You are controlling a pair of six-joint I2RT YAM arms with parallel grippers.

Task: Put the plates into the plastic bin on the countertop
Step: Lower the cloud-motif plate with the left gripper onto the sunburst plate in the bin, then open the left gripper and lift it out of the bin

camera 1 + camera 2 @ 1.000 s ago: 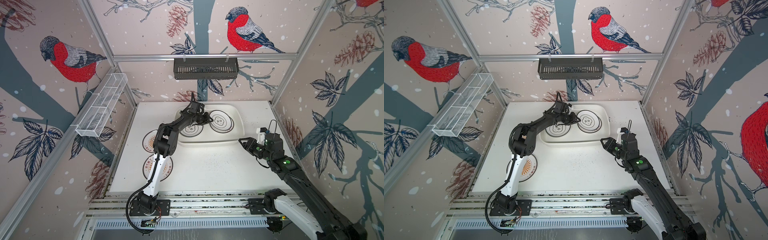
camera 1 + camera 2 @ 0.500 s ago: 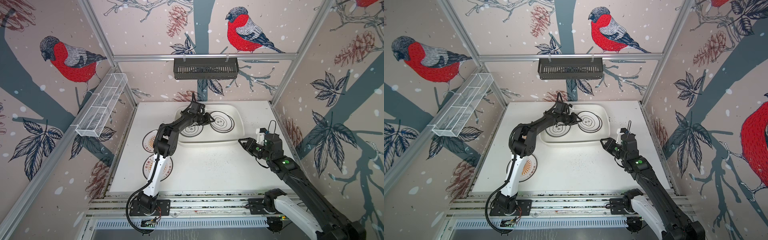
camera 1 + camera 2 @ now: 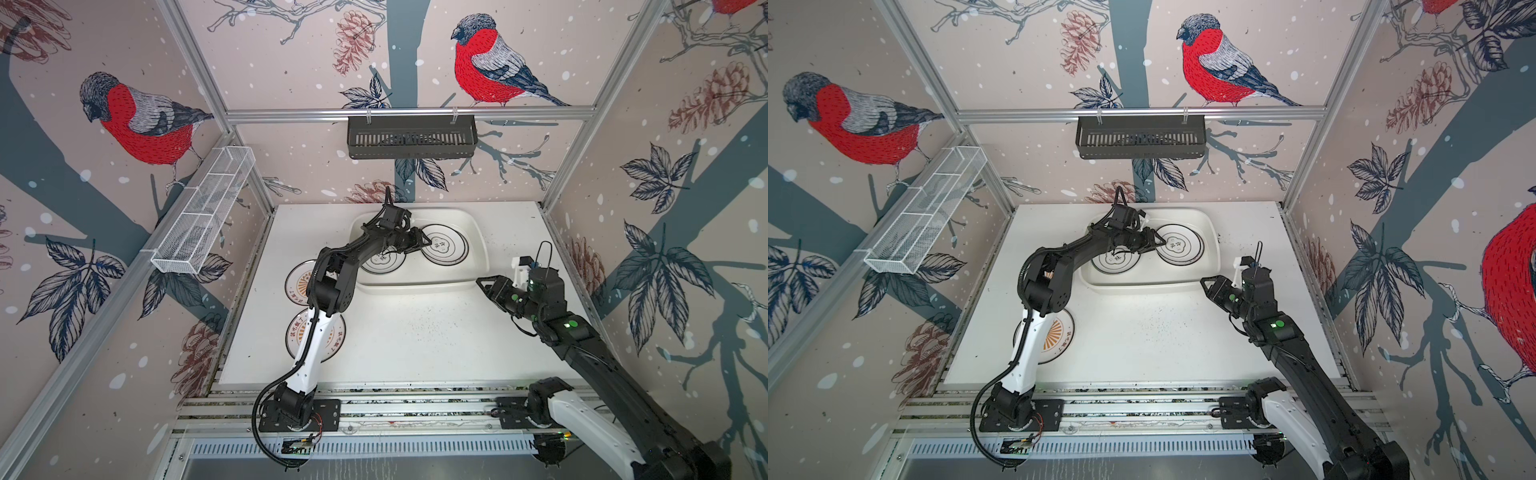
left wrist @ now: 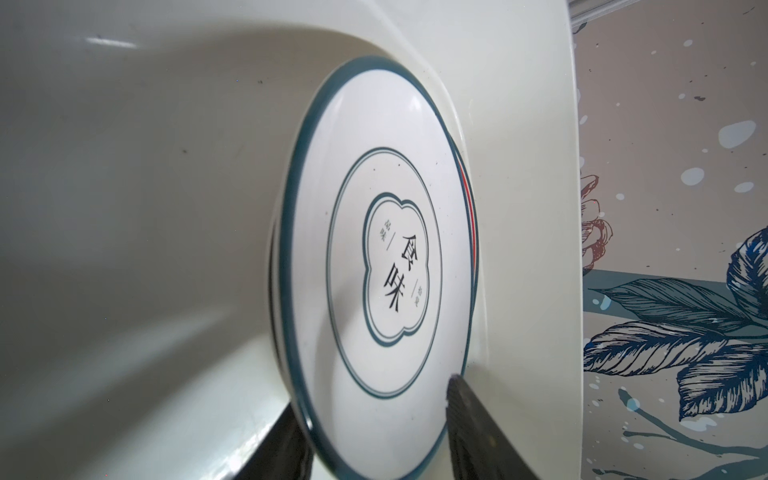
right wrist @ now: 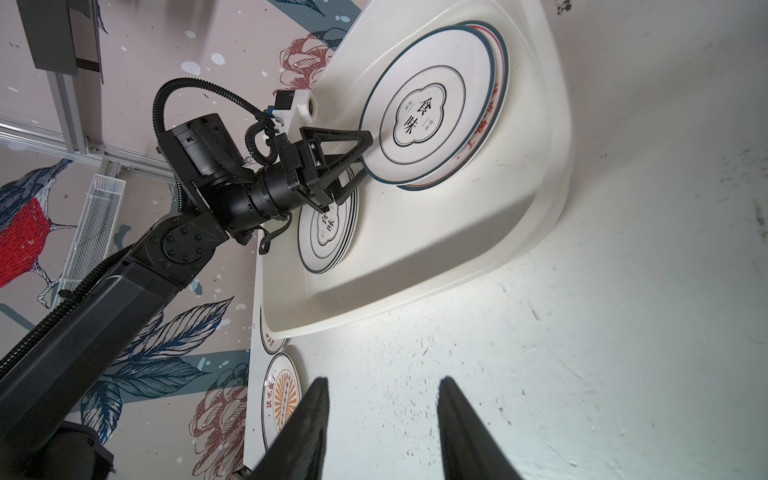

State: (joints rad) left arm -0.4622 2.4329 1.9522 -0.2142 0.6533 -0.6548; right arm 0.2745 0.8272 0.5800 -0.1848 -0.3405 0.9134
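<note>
Plates (image 3: 445,247) are white, dark-rimmed, some quatrefoil-centred.

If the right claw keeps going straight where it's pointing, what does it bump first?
Probably the near wall of the plastic bin; only bare countertop lies before the right gripper. Height is unclear.

Both top views look steeply down on the whole countertop (image 3: 415,340); wrist views sit close, sharing the plastic bin (image 5: 415,249).
</note>
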